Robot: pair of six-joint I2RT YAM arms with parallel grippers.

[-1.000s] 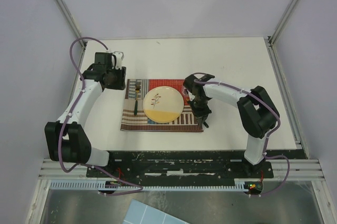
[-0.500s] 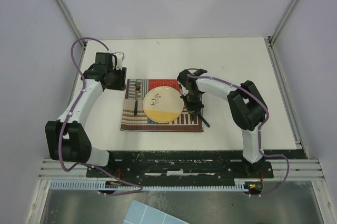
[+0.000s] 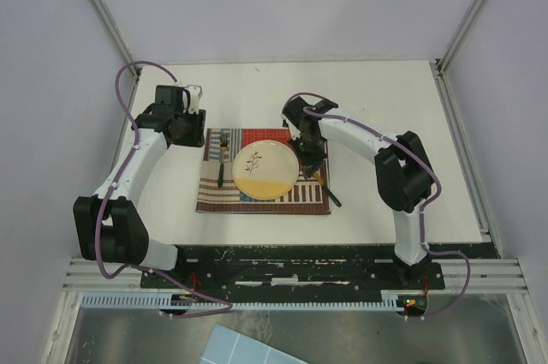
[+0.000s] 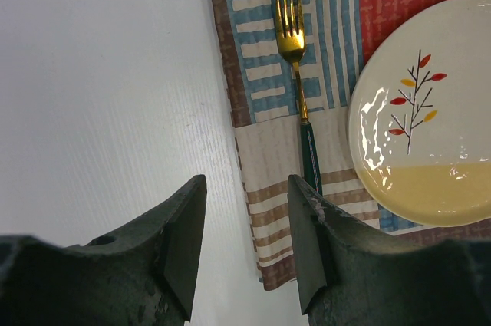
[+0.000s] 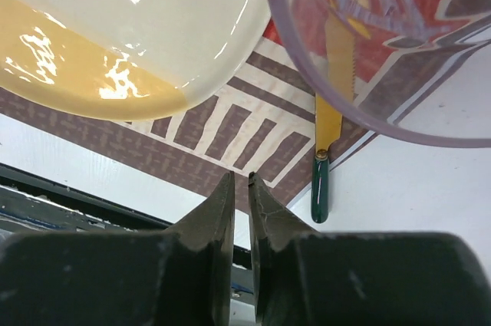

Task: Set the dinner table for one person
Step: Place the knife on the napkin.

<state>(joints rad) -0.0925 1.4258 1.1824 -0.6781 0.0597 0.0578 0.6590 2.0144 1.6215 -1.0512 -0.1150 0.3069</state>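
Dinner-table surface (image 3: 377, 98) fills the middle of the overhead view, running from the arms' bases to the far wall: white, flat, rectangular, with metal framing along its edges. Much of it is bare. A striped patchwork placemat (image 3: 214, 197) lies near the middle of it, carrying a cream and yellow plate (image 3: 266, 169) painted with a little twig of red and yellow leaves.

A gold fork (image 4: 295, 73) with a dark green handle lies on the mat just left of the plate, tines pointing away from the bases; the end of its handle is lost behind a finger of the left tool (image 4: 245, 188). That tool hovers over the mat's left edge, released, with nothing between its fingers.

The right tool (image 5: 240, 180) is clenched to a sliver of a gap, grasping nothing. From overhead it is hidden under its own wrist at the plate's far right rim. Its camera shows a clear, purple-tinted glass (image 5: 285, 11), cut off by the frame (whether it stands on the mat cannot be told). A knife (image 5: 320, 188) lies along the mat's right edge, its gold blade partly seen through the glass, its green handle on the white surface
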